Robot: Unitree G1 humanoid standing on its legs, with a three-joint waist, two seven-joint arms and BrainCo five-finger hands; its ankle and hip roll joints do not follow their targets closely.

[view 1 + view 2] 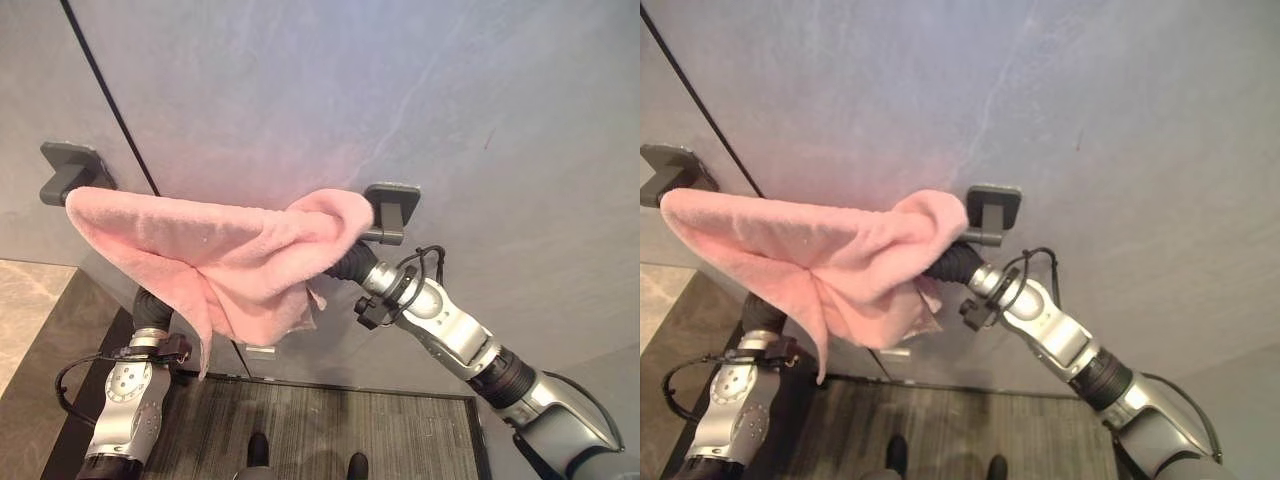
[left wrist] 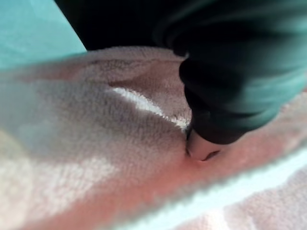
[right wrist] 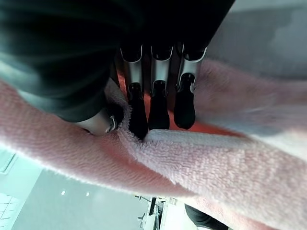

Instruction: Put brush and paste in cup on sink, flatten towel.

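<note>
Pink terry cloth lies right up against both wrist cameras: this is the towel [image 1: 215, 262], bunched and creased rather than flat, draped over a wall rail. At the far left a dark grey bracket [image 1: 68, 170] sticks out from the grey wall [image 1: 400, 90], and the towel's left end hangs just below it. Under that end the left arm rises from the lower left, and its dark ribbed cover goes in beneath the cloth; the left hand [image 2: 202, 146] is buried in the folds (only one pale tip shows in the left wrist view), so I cannot tell how its fingers lie. Toward the middle the towel sags into a hanging point. To the right, the right hand [image 3: 156, 108] has its dark-tipped fingers [image 3: 184, 108] and thumb pinched on a fold of towel. Just beside that pinch, the second bracket [image 1: 392, 208] holds the rail's right end.
</note>
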